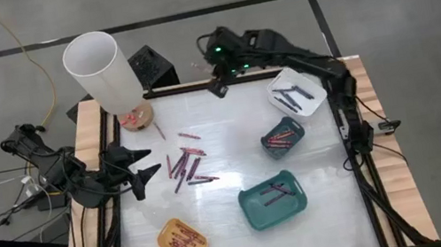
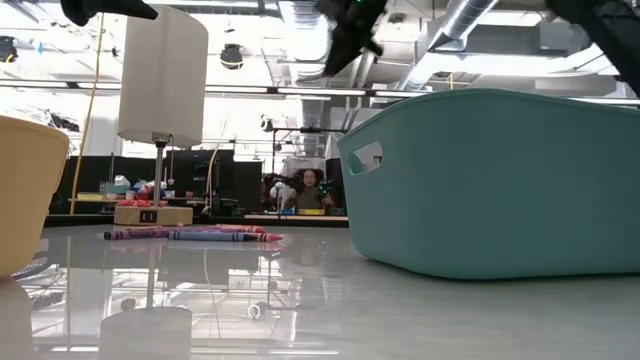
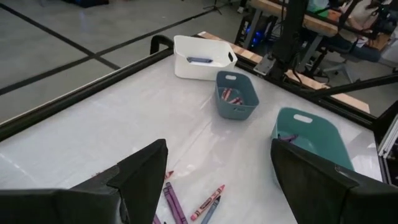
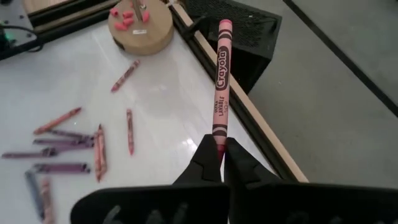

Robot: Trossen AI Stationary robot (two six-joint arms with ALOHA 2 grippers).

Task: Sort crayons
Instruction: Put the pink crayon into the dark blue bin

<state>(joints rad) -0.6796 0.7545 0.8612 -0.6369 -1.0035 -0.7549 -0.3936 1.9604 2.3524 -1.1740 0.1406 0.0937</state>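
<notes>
**Watcher:** Nearest the low camera, what fills the view?

**Me:** Teal, mostly. The big teal tray [image 2: 500,180] blocks the whole right half at counter height, and a yellow tray [image 2: 25,190] is cut off at the left edge. Between them I see only a thin line of crayons [image 2: 190,234] lying flat on the counter [image 2: 300,300], with a lamp [image 2: 160,110] behind them.

**Watcher:** And your claws?

**Me:** From that level they are only dark shapes at the upper edge, too cut off to read. From above, my right claw [image 1: 218,88] sits at the far edge of the counter, about midway between the lamp and the white tray. It is clenched on a pink crayon [image 4: 220,74], pinched by its lower end, the rest standing straight out past the fingertips. My left claw [image 1: 145,174] hangs at the near-left side, jaws spread wide and holding nothing.

**Watcher:** Where are the loose crayons relative to that left claw?

**Me:** Just beyond its tips, scattered mid-counter, pink and purple ones mixed. In my left wrist view my own fingers [image 3: 140,177] hide most of the pile; only a few ends poke out between them.

**Watcher:** The trays?

**Me:** A white tray [image 1: 297,91] at the far right holds dark sticks, a small blue-grey tray [image 1: 283,137] holds reddish ones, and the yellow one holds red ones. A few dark sticks lie in the teal tray; their colour I cannot make out.
</notes>
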